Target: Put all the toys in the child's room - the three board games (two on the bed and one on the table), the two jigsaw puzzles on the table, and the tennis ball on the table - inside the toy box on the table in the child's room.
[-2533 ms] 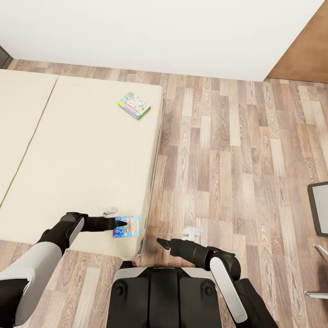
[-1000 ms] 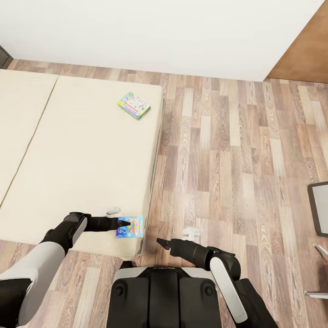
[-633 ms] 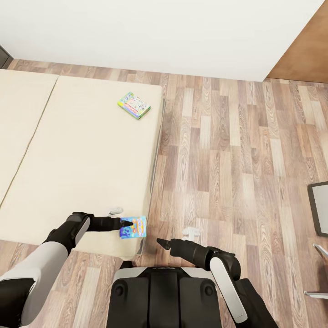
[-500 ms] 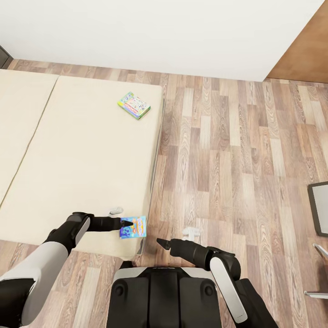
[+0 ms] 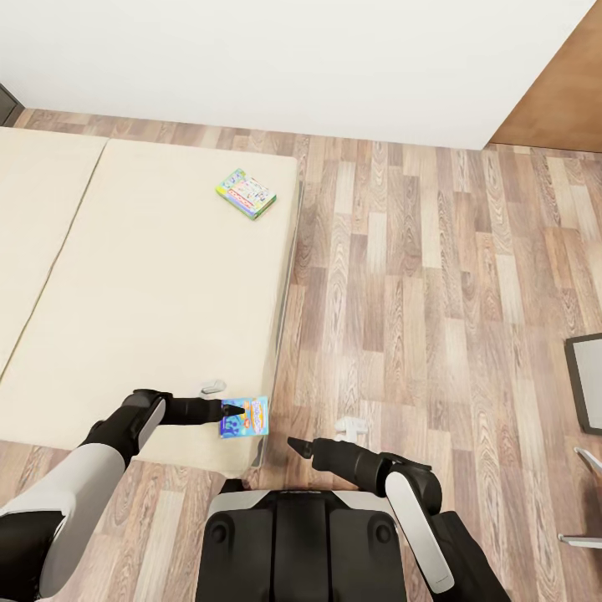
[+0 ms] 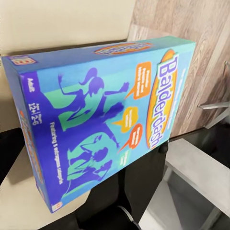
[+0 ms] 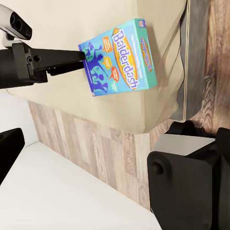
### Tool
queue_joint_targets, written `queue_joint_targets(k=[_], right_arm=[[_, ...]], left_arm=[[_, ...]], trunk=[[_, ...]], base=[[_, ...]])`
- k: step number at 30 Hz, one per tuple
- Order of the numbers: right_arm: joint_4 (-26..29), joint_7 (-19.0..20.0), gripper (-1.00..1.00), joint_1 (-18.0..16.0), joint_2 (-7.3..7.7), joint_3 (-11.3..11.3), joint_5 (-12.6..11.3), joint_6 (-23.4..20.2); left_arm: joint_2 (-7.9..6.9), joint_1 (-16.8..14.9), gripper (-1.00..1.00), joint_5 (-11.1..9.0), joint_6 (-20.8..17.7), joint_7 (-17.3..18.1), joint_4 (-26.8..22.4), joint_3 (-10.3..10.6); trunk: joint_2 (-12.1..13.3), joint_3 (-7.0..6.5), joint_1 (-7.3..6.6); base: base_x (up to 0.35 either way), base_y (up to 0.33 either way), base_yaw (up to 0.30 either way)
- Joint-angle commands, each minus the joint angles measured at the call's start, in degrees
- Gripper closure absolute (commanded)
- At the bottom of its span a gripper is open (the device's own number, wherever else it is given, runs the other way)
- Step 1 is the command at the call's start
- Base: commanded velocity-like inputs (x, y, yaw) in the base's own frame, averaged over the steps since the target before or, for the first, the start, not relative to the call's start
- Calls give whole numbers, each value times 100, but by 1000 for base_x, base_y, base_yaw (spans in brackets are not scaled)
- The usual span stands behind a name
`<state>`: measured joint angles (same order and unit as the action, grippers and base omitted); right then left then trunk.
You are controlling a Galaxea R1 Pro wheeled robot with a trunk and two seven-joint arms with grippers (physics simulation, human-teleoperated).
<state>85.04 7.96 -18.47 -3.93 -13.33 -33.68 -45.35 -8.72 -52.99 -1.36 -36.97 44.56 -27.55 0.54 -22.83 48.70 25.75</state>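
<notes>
White-shelled arms (image 5: pixel 63 493) with black joints, black trunk (image 5: pixel 301 543).

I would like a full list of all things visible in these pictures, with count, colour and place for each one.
Blue board game: one, blue with orange, at the bed's near corner, at the left gripper's tips.
Pastel board game: one, green-edged, flat on the bed's far part.
Bed: one, beige mattress, left side.
Floor: wood planks, right side.
Wall: white, far end.
Left gripper: one, black, at the blue game's edge.
Right gripper: one, black, over the floor beside the bed, holding nothing.
</notes>
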Motion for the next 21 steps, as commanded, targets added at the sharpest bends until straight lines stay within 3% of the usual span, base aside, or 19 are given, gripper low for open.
queue_joint_targets(k=[1, 21], right_arm=[[4, 30, -100, -1, -3, 7, 29, -26], [4, 30, -100, 0, -3, 8, 29, -26]], left_arm=[[-2, -1, -100, -14, -38, 12, -4, 6], [-66, -1, -100, -14, -31, 20, -6, 4]], trunk=[[-9, 6, 3], [-9, 6, 3]], base=[[0, 0, 0], [0, 0, 0]])
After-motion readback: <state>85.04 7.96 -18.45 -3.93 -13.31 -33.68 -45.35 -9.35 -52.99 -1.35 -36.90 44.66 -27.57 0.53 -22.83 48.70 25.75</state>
